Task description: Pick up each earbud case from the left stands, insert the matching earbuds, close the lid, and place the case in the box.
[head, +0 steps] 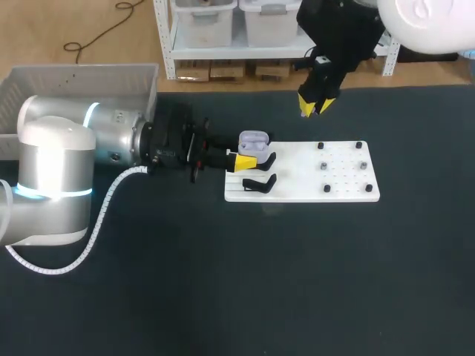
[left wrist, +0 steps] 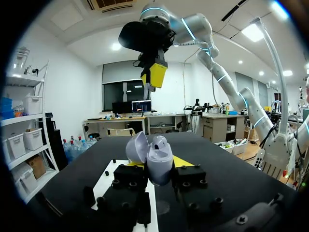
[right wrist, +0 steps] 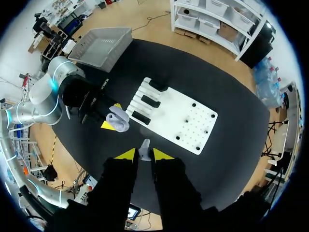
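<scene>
Above the black table (head: 223, 282), left gripper (left wrist: 155, 170) pinches open case (left wrist: 160, 153); right gripper (right wrist: 144, 155) apparently pinches an earbud (right wrist: 145, 146).

Head and high right wrist look down, left wrist low and close; all share the earbud case (head: 253, 141).

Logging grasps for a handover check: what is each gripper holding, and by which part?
Left gripper clamps the open earbud case by its base's sides; right gripper pinches an earbud by one end.

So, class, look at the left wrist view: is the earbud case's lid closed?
No, the lid stands swung back from the case, leaving its inside open.
</scene>
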Tool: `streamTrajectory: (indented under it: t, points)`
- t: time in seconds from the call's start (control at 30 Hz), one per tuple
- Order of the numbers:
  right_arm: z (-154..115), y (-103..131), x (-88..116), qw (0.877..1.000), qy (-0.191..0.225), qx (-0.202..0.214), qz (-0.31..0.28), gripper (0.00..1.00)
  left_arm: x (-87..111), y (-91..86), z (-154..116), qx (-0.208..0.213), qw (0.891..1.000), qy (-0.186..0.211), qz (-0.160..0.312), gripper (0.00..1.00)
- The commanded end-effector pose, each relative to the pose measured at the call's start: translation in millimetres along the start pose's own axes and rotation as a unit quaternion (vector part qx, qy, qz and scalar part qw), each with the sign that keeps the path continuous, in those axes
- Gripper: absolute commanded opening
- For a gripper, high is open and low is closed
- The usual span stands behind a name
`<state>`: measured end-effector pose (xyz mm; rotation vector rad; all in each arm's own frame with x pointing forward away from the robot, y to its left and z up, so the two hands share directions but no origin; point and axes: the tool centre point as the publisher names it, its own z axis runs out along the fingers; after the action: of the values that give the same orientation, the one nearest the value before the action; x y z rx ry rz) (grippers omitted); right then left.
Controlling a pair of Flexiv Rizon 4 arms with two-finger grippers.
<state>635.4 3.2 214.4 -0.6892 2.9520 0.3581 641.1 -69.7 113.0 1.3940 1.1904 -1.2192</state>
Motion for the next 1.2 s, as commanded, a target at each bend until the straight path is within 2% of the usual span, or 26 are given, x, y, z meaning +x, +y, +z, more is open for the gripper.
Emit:
streamTrajectory:
  t: [0.03,0.1,0.2,0.37,0.57,0.77,0.83,0.93,1.2]
  points:
    - [-0.4,0.0,1.6,1.0,-0.002,0.001,0.0,0.0,0.7,-0.9,0.4,-0.002,1.0,-0.001,0.001,0.0]
    - [-1.9,10.0,-3.6,1.0,0.007,0.018,-0.02,0.0,0.7,-0.9,0.4,-0.002,1.0,-0.001,0.001,0.0]
    - [-1.3,22.9,-7.1,0.998,0.016,0.023,-0.047,0.0,0.7,-0.9,0.4,-0.002,1.0,-0.001,0.001,0.0]
    - [6.9,40.9,-7.7,0.996,0.044,0.025,-0.08,0.0,0.7,-0.9,0.4,-0.002,1.0,-0.001,0.001,0.0]
    - [10.9,56.2,-6.8,0.994,0.053,0.022,-0.097,0.0,0.7,-0.9,0.4,-0.002,1.0,-0.001,0.001,0.0]
    - [29.6,61.8,-7.4,0.993,0.062,0.02,-0.095,0.0,0.7,-0.9,0.4,-0.002,1.0,-0.001,0.001,0.0]
    - [34.5,66.3,-8.2,0.993,0.068,0.041,-0.093,0.0,0.7,-0.9,0.4,-0.002,1.0,-0.001,0.001,0.0]
    - [41.3,71.1,-10.2,0.992,0.072,0.04,-0.096,0.0,0.7,-0.9,0.4,-0.002,1.0,-0.001,0.001,0.0]
    - [45.6,75.1,-15.7,0.991,0.073,0.039,-0.103,0.0,0.7,-0.9,0.4,-0.002,1.0,-0.001,0.001,0.0]
